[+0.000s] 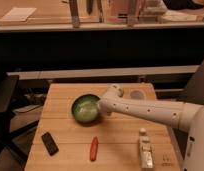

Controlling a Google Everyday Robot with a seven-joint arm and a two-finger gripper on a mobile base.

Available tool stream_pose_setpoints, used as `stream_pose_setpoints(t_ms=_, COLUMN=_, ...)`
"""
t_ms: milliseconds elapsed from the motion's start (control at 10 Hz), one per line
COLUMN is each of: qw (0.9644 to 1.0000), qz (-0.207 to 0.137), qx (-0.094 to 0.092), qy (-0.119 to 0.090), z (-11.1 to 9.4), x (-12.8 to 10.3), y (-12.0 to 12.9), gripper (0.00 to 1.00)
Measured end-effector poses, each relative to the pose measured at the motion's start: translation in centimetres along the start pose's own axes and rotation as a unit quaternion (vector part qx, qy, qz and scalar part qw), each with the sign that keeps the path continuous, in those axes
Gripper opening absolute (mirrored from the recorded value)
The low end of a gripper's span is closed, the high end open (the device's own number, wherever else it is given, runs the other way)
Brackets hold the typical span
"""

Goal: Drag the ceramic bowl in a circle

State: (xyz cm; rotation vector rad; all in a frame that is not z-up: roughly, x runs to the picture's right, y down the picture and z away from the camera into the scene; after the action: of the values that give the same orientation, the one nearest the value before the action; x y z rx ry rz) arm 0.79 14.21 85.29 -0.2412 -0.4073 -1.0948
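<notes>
Green glaze with a dark rim marks the bowl (85,108), which sits on the wooden counter (65,130) a little left of the middle and somewhat closer to the far edge than to the near one. The gripper (101,106) is at the bowl's right rim, at the end of the white arm (145,110) that reaches in from the right edge; if it is apart or clamped on the rim, I cannot tell. Ceramic of this kind is probably rigid and rather heavy, so it should slide as one piece and not bend — but the glaze looks slippery, and a hard knock could chip it. I think the best place to take hold is the rim on the right side, one finger inside the wall and one outside, low enough that the bowl does not tip while it is dragged. On the wood it should glide with modest friction. A red object (94,148) and a dark device (49,143) lie toward the near edge, a bottle (145,150) near the near right corner, and a pale cup (137,94) toward the far right corner — the circle should stay away from them.
</notes>
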Motion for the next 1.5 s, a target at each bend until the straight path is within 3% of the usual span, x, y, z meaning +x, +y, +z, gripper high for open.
stream_pose_setpoints(t_ms=600, qw=0.9998, qz=-0.018, qx=-0.001, qy=-0.001, z=-0.9, x=-0.7, y=0.7, gripper=0.03)
stream_pose_setpoints(t_ms=1200, qw=0.9987, qz=-0.05, qx=0.001, qy=-0.001, z=-1.6, x=-2.8, y=-0.5, gripper=0.03)
stream_pose_setpoints(t_ms=1500, qw=0.9984, qz=-0.056, qx=0.005, qy=0.0, z=-1.4, x=-1.6, y=-0.7, gripper=0.03)
